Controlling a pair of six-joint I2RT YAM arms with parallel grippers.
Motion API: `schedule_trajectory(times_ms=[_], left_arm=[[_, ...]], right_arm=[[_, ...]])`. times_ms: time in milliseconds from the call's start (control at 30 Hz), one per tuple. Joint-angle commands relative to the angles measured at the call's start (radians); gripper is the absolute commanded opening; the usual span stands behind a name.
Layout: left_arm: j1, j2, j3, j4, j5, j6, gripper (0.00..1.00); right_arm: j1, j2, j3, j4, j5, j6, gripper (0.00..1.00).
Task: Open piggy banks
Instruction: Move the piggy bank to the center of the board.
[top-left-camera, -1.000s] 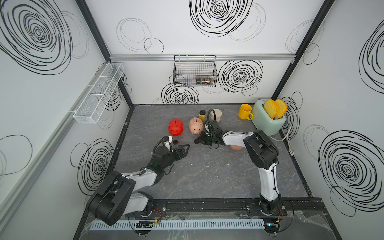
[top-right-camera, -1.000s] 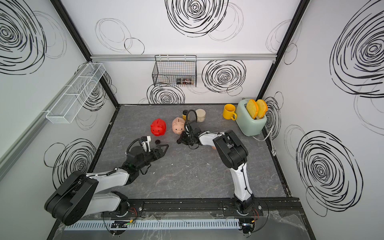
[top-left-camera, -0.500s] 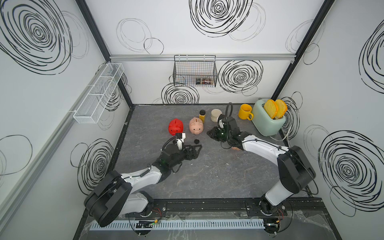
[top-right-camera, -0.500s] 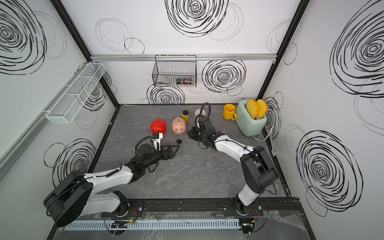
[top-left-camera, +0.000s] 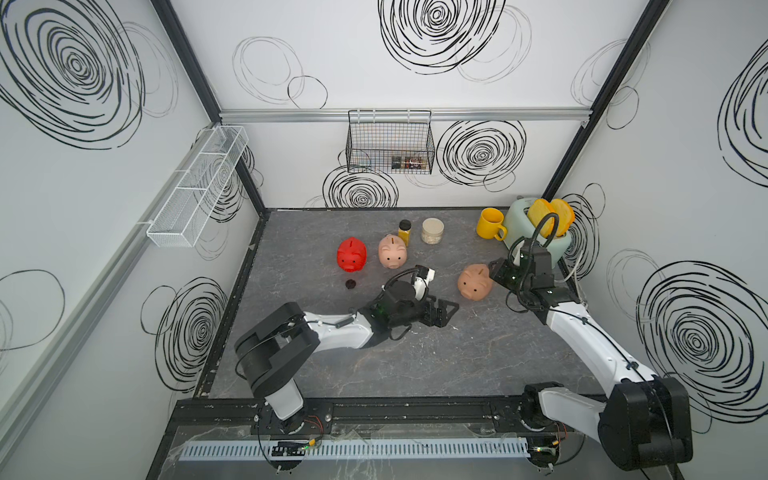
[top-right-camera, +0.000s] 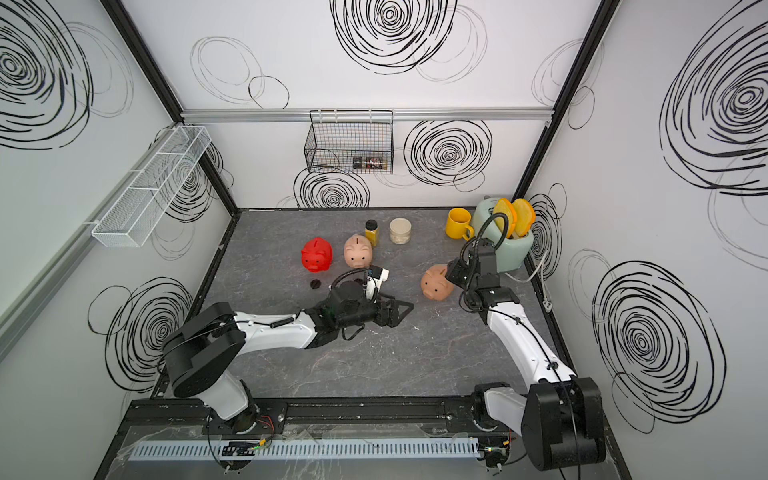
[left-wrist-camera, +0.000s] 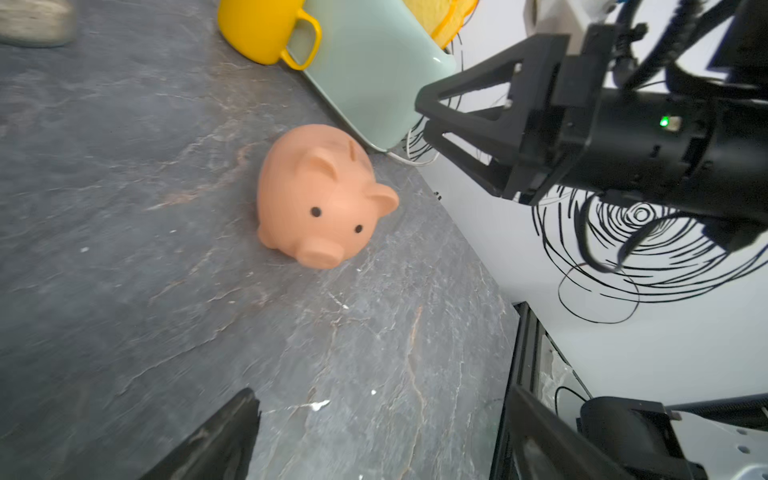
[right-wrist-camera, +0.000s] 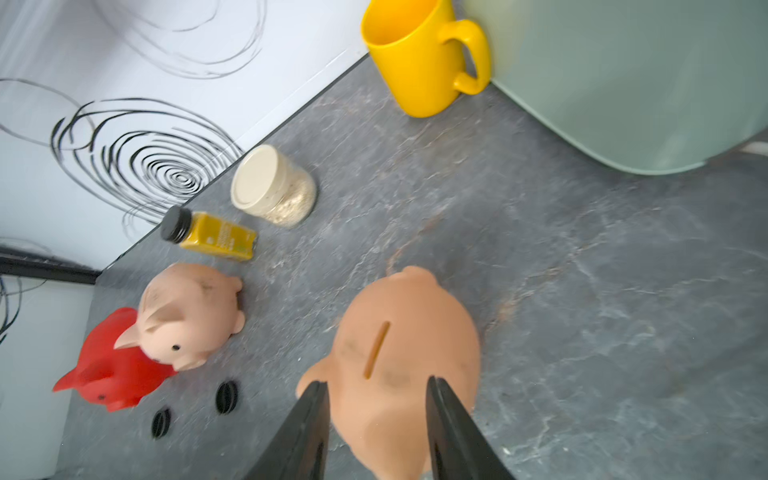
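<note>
Swung back from centre, right gripper (right-wrist-camera: 375, 381) hangs spread by peach pig (top-left-camera: 475, 282); best straddle its flanks squarely before closing.

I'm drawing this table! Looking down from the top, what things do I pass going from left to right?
In a top view: red pig → pink pig → jar → peach pig → toaster.

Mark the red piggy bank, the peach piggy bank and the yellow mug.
red piggy bank (top-left-camera: 351, 254): in a top view, middle of its body.
peach piggy bank (right-wrist-camera: 407, 357): right wrist view, top of its back.
yellow mug (top-left-camera: 487, 229): in a top view, its outer wall.
</note>
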Motion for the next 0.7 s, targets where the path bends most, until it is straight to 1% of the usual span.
schedule_trajectory(times_ms=[0,100,167,267,333,433,567,667], left_arm=[[0.005,0.037,0.024,0.017,0.012,0.027,0.96],[0.008,0.049,0.013,0.014,0.026,0.041,0.96],[0.008,0.051,0.009,0.001,0.021,0.055,0.96],[0.015,0.054,0.005,0.004,0.021,0.055,0.96],[0.018,0.054,0.003,0.002,0.019,0.055,0.96],[0.026,0.041,-0.009,0.002,0.015,0.052,0.96],[0.049,0.017,-0.029,0.002,0.01,0.048,0.96],[0.071,-0.002,-0.046,0.004,0.009,0.044,0.96]], right_arm=[[-0.033,0.03,0.003,-0.009,-0.028,-0.056,0.48],[-0.05,0.093,0.028,0.004,-0.082,-0.064,0.55],[-0.057,0.147,0.054,0.003,-0.104,-0.063,0.62],[-0.08,0.234,0.12,-0.042,-0.162,-0.052,0.73],[-0.081,0.289,0.155,-0.064,-0.176,-0.06,0.77],[-0.081,0.345,0.171,-0.06,-0.183,-0.061,0.78],[-0.076,0.375,0.174,-0.05,-0.217,-0.07,0.77],[-0.051,0.392,0.183,-0.057,-0.225,-0.078,0.77]])
